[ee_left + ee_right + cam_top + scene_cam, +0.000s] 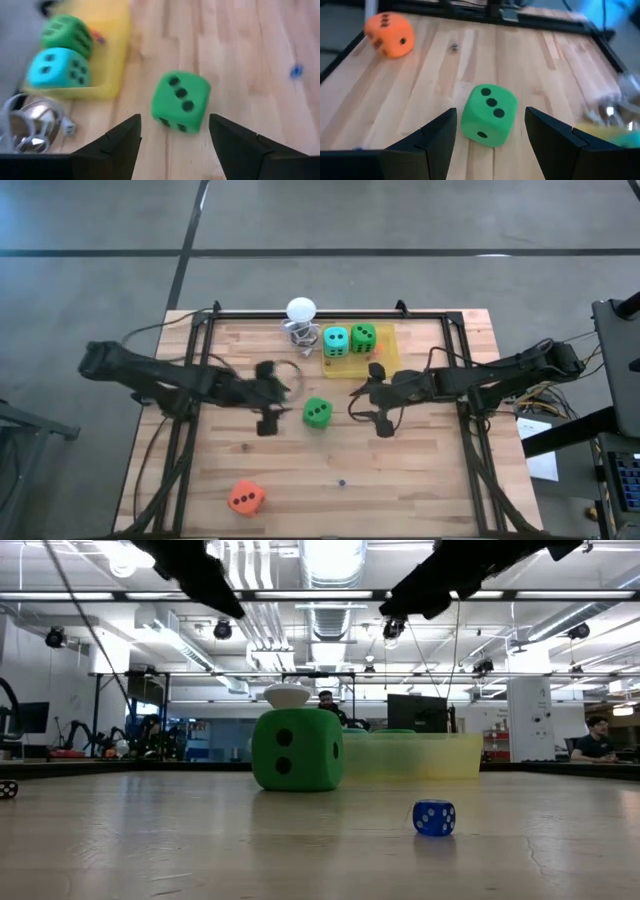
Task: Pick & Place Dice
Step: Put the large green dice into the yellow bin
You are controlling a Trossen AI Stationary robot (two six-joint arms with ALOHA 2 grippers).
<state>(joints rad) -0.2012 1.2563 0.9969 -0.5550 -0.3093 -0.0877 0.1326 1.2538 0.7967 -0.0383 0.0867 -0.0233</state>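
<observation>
Orange-red foam marked the nearest of four dice: one orange-red die (245, 497) lay alone near the table's (420, 480) near-left corner, well apart from the rest. A tiny blue die (434, 817) (too small to be among the four) sat near the near edge. At mid-table a loose green die (317, 412) rested between both arms, the left gripper (268, 409) just to its left and the right gripper (382, 415) to its right, each raised above the wood with jaws spread and grasping nothing, apparently lined up for a pick. Farther back, a teal die (335, 341) and a second green die (363, 337) sat side by side in a yellow tray (385, 360), seemingly the drop point. A white round-topped object with a coiled cable stood just left of it.
</observation>
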